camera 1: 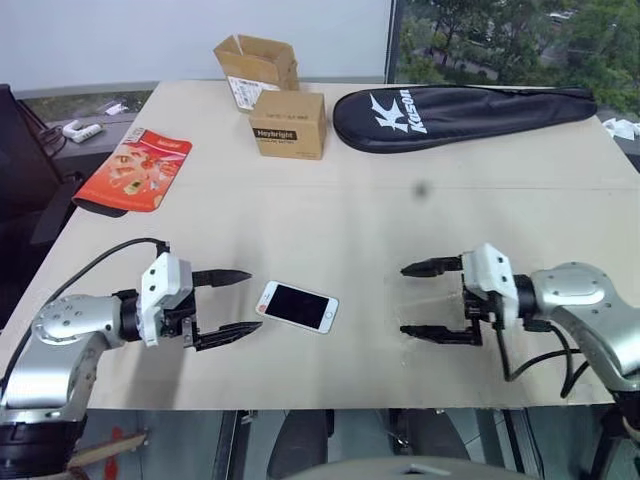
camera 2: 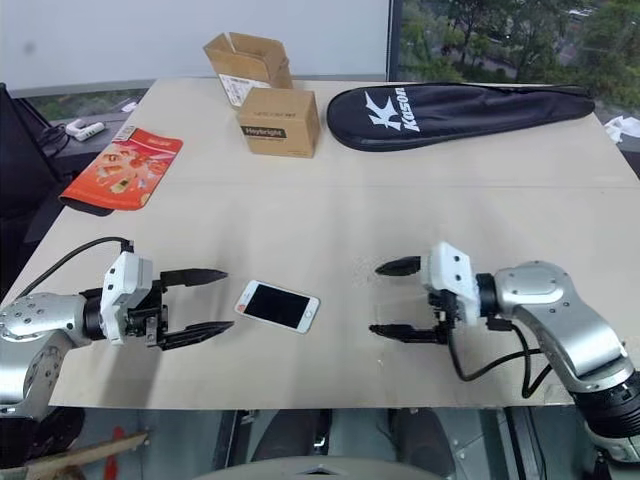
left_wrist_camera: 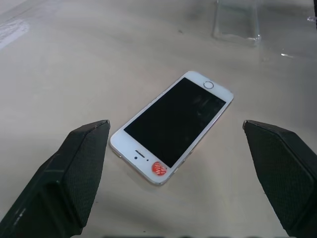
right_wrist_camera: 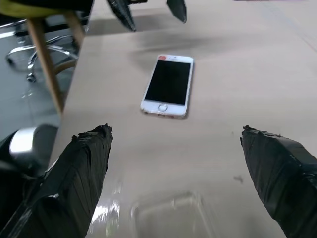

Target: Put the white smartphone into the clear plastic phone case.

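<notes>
Nearest the head camera, the left gripper and the right gripper are held low over the front strip of the table, each with its two black fingers spread wide and nothing between them. The white smartphone lies flat and screen-up between the two grippers, just beyond the left gripper's fingertips and untouched; a small red sticker is seen at the end nearer that gripper. The clear plastic phone case rests on the table under and just ahead of the right gripper, a little apart from the phone and hard to make out except for its glinting rim. The step in hand is judged to be the first pick-up, with neither item yet held. For it to go well, the phone should be taken across its long silver edges rather than its ends, and since it lies skewed to the left gripper's line, the wrist would need to be turned until the fingers straddle it squarely. Because the phone is thin and flat on the surface, the fingertips should be brought down to the tabletop before being closed. The case is light and likely to slide, so it should be steadied by the right gripper.
</notes>
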Tool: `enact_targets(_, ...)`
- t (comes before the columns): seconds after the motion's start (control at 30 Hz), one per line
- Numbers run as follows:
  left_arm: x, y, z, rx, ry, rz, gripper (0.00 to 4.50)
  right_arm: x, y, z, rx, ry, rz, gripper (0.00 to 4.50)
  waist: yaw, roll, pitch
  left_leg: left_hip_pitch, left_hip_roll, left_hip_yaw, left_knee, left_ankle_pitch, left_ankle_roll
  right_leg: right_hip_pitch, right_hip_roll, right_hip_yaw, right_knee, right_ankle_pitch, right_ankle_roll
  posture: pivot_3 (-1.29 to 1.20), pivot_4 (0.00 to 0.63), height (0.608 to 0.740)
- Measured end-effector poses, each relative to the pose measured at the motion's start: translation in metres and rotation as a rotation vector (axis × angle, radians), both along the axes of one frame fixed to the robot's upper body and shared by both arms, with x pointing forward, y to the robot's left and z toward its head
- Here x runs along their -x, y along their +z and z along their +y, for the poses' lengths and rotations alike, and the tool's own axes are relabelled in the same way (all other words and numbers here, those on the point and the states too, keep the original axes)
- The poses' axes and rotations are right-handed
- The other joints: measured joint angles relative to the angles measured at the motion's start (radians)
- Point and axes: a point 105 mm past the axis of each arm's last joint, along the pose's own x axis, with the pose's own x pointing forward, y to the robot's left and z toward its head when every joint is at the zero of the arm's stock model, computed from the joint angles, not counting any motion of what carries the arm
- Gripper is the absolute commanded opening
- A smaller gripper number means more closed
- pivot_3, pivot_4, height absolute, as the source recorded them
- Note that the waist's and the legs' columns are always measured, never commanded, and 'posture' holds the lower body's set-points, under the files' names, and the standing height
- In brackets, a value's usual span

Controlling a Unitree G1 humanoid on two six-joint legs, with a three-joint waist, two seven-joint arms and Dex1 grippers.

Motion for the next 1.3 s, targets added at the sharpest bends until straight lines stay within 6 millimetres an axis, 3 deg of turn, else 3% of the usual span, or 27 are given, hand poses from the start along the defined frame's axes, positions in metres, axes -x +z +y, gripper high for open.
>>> enact_targets(0.37, 0.003, -0.001, 0.001, -0.037, -0.047, 0.020, 4.50, -0.010, -0.007, 0.007, 0.033, -0.093, 0.016, 4.45, -0.001, 0.000, 0.000, 0.000, 0.000, 0.000, 0.000, 0.000, 0.000, 0.000, 0.000, 0.000, 0.000, 0.000, 0.000, 0.00, 0.150, 0.740)
enact_targets(0.53, 0.000, 0.005, -0.012, -0.044, -0.157, 0.011, 4.50, 0.004, -0.001, 0.015, -0.013, -0.015, 0.075, 4.45, 0.002, 0.000, 0.000, 0.000, 0.000, -0.001, 0.000, 0.000, 0.000, 0.000, 0.000, -0.001, 0.000, 0.000, 0.000, 0.00, 0.150, 0.740)
enact_targets(0.73, -0.024, 0.001, -0.035, -0.115, -0.361, -0.016, 4.50, 0.006, -0.010, -0.008, 0.061, -0.077, 0.108, 4.45, 0.007, -0.001, -0.001, -0.001, -0.001, -0.001, 0.001, 0.000, 0.000, 0.000, 0.000, 0.000, 0.000, 0.002, 0.004, 0.00, 0.150, 0.740)
enact_targets(0.93, -0.048, -0.009, -0.044, -0.196, -0.418, -0.026, 4.50, 0.004, -0.011, -0.021, 0.066, -0.156, 0.109, 4.45, -0.003, -0.001, 0.000, -0.001, -0.001, -0.002, 0.001, 0.000, 0.000, 0.000, 0.001, 0.000, 0.001, 0.002, 0.004, 0.00, 0.150, 0.740)
enact_targets(1.1, -0.046, -0.029, -0.045, -0.291, -0.496, 0.068, 4.50, 0.009, -0.011, -0.027, 0.074, -0.206, 0.119, 4.45, -0.003, -0.002, 0.000, -0.002, -0.001, -0.003, 0.001, 0.000, 0.000, 0.000, 0.002, 0.000, 0.001, 0.002, 0.004, 0.00, 0.150, 0.740)
enact_targets(1.3, -0.046, -0.029, -0.046, -0.330, -0.548, 0.088, 4.50, 0.012, -0.004, -0.032, 0.075, -0.229, 0.117, 4.45, 0.000, -0.002, 0.000, -0.002, -0.001, -0.003, 0.001, 0.000, 0.000, 0.000, 0.002, 0.000, 0.001, 0.002, 0.004, 0.00, 0.150, 0.740)
